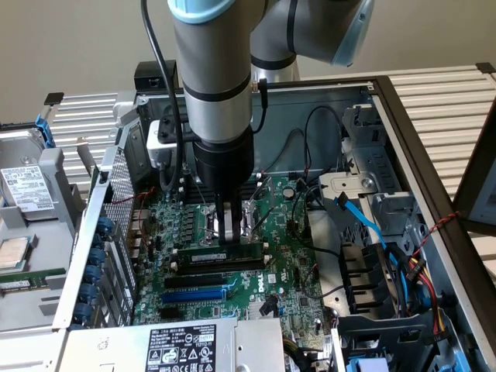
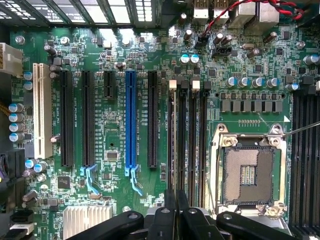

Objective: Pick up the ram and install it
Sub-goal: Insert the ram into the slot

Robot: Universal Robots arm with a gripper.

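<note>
— Where are we with the ram?

— In the install step, we judge, not the pick-up. The pincer is drawn narrow and nips the ram's top edge at about mid-length. The stick stands upright on its long edge over the board, in the middle of the case. It runs along the slots on the near side of the socket.

— Seated?

— We can't tell. Its lower edge seems to lie along a black slot, but we can't see whether it is fully down or whether the clips have closed.

— What does the next move call for, then?

— As we read it, a straight push down with the stick kept plumb and in line with the slot. A board this thin would likely skew or bow if pressed off-centre, and both end clips need room to swing.

— And the materials?

— The ram is a flat, rigid green strip with black chips and a small white label. The slots are long, narrow black plastic channels with white clips at the ends. The blue slot, nearer to us, is a similar channel in glossy plastic. The board is green and crowded with small upright cylinders and solder points. The socket is a square metal frame around a grid of fine contacts. The pincer's fingers are matt black and slim.
</note>
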